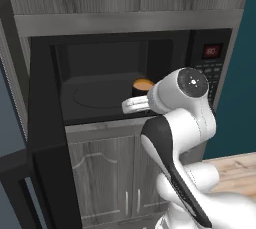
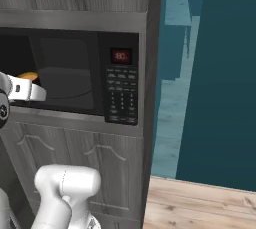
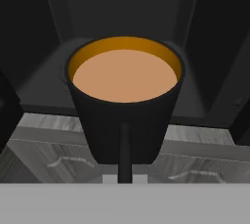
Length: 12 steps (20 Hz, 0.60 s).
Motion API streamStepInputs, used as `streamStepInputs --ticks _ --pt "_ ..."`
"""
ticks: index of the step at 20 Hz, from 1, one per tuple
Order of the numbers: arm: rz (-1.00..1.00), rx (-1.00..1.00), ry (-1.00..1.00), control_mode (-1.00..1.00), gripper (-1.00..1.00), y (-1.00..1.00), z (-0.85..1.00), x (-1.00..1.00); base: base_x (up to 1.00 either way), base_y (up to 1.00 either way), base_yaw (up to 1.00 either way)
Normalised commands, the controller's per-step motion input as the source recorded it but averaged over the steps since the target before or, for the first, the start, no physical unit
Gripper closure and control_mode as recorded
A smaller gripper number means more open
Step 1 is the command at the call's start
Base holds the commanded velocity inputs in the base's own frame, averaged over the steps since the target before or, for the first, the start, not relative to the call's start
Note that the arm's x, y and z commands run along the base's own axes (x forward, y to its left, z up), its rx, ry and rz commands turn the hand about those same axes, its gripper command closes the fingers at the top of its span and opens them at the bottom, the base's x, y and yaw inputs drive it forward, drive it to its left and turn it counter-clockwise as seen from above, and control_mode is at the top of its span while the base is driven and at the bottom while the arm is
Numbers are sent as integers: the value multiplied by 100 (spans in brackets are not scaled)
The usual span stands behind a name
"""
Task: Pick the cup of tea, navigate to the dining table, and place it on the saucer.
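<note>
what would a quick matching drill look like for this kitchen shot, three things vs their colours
Things:
1. cup of tea
2. microwave display
3. cabinet doors

Colours:
a. grey wood grain
b. red digits
c. black, with orange-brown liquid

Pairs: 1-c, 2-b, 3-a

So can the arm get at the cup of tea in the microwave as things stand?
Probably yes. The microwave door is swung open, and the arm already reaches to the opening, with the cup of tea right in front of the hand camera. Whether the jaws grip it can't be told.
</note>
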Motion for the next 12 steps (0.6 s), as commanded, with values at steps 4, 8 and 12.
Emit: streamStepInputs --ticks 4,8,12 --pt "2 0 0 -100 100 -23 0 -48 0 0 0" --pt "1 0 0 100 100 -8 0 -10 -26 -22 7" --pt "0 0 0 100 100 0 0 0 -40 -28 17"
